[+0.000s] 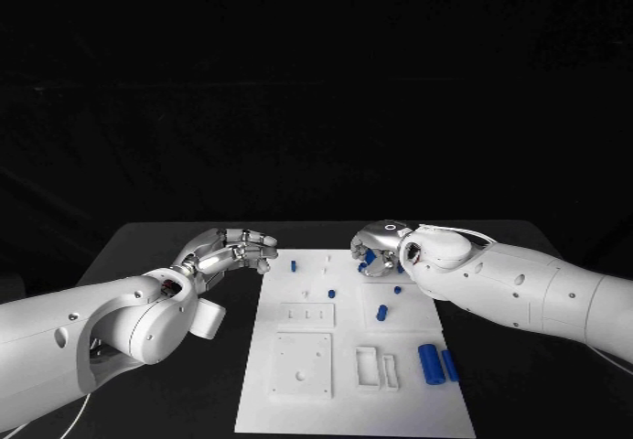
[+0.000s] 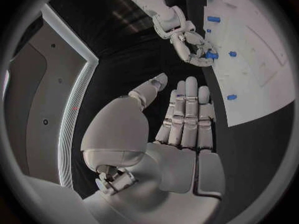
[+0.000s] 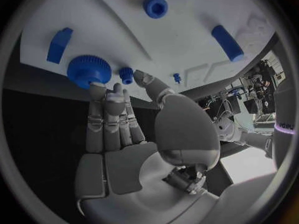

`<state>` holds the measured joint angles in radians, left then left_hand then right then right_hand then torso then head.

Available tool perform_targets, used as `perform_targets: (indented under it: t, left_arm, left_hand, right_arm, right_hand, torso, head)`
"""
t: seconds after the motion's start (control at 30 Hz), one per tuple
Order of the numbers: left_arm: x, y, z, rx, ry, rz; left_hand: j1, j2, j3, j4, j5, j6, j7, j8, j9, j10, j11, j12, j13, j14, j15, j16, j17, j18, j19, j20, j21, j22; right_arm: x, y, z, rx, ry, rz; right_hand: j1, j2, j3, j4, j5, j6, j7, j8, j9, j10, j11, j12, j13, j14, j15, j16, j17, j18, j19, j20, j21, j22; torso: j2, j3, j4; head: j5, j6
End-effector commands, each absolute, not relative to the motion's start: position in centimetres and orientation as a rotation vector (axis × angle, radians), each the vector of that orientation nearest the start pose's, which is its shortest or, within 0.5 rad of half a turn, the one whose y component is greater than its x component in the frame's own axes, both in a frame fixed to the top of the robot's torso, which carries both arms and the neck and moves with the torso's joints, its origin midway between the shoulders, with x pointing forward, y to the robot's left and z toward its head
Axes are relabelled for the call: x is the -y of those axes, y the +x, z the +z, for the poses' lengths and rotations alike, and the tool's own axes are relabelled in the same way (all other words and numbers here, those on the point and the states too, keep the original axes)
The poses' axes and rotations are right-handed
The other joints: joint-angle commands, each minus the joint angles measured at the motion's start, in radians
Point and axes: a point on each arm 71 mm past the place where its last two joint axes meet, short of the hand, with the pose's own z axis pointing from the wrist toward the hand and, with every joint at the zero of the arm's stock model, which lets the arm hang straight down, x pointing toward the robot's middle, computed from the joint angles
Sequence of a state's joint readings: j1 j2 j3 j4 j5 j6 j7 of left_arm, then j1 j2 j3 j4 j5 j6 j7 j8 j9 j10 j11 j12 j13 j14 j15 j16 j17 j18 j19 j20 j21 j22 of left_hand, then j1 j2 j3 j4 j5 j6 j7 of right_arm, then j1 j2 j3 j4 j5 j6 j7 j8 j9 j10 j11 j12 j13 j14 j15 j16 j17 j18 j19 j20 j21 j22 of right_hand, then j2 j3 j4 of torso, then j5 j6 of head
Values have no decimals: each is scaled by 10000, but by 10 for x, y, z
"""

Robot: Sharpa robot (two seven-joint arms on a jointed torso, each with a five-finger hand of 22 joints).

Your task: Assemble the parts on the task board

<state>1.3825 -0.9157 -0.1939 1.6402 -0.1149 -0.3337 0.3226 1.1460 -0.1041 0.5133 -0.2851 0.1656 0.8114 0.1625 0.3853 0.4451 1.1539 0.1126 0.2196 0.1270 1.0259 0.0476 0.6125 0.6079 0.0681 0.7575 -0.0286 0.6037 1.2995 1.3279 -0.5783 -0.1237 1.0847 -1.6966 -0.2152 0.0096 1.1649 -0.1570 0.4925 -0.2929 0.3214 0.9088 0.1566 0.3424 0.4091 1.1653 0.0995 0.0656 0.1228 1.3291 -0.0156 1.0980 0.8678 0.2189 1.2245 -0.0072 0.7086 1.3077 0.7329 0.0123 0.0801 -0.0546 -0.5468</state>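
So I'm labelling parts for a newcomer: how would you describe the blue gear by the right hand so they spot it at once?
Start at the white task board and go to its far edge, where the right hand reaches. At that hand's fingertips sits the blue gear. It is a broad round disc with a toothed rim, far wider than the small toothed piece beside it.

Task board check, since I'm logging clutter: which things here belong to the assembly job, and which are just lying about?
Belong to the job:
task board
blue gear at the right hand's fingers
small blue gear
blue cylinders
blue pegs

Just lying about:
black table
left hand, held off the board, holding nothing
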Motion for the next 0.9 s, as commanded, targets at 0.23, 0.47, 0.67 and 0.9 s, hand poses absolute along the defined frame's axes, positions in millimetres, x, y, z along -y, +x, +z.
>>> perform_targets:
  t: [0.23, 0.47, 0.67, 0.9]
  left_arm:
    - [-209, 476, -142, -15527, -8934, -14850]
    - [-210, 477, -143, -15535, -8955, -14811]
    - [-211, 478, -143, -15533, -9013, -14794]
    - [-211, 478, -143, -15567, -9048, -14758]
  left_hand:
    - [-132, 14, 60, -10, 4, -29, 78, -65, 14, -57, 24, -54, -9, -51, 14, 28, -18, -90, -19, -70, -6, -16]
    - [-141, 12, 61, -9, -5, -29, 80, -69, 17, -59, 26, -58, -10, -53, 15, 31, -21, -96, -21, -76, -5, -17]
    - [-152, 11, 63, -6, -16, -28, 84, -74, 21, -62, 29, -65, -10, -57, 16, 34, -26, -105, -23, -82, -5, -19]
    - [-160, 30, 75, -2, -27, -25, 87, -79, 26, -63, 30, -72, -11, -64, 17, 37, -34, -115, -26, -92, -5, -22]
  right_arm:
    - [186, 568, -172, -16310, -5348, 3397]
    - [188, 568, -173, -16358, -5386, 3292]
    - [187, 568, -174, -16372, -5412, 3339]
    - [187, 568, -173, -16273, -5280, 3461]
  right_hand:
    - [41, 33, 135, 10, -3, 196, -45, 48, 17, 247, -42, 106, -7, -42, -31, 79, -69, 429, 76, -163, 81, 214]
    - [138, 76, 291, 9, -77, 294, -84, 73, 29, 396, -89, 132, 10, -56, -76, 127, -123, 429, 67, -172, 130, 221]
    - [104, 122, 477, 22, -205, 385, -113, 83, 35, 535, -129, 141, 39, -71, -114, 180, -189, 429, 59, -162, 193, 220]
    - [-88, 283, 1045, 131, -1167, 570, -181, 107, 55, 783, -206, 156, 124, -97, -188, 253, -323, 429, 60, -154, 248, 190]
  torso:
    - [118, 0, 16]
    - [164, -3, 21]
    - [198, 4, 1]
    - [238, 3, 16]
  head:
    - [5, 13]
    - [-15, 3]
    - [-30, 21]
    - [-38, 25]
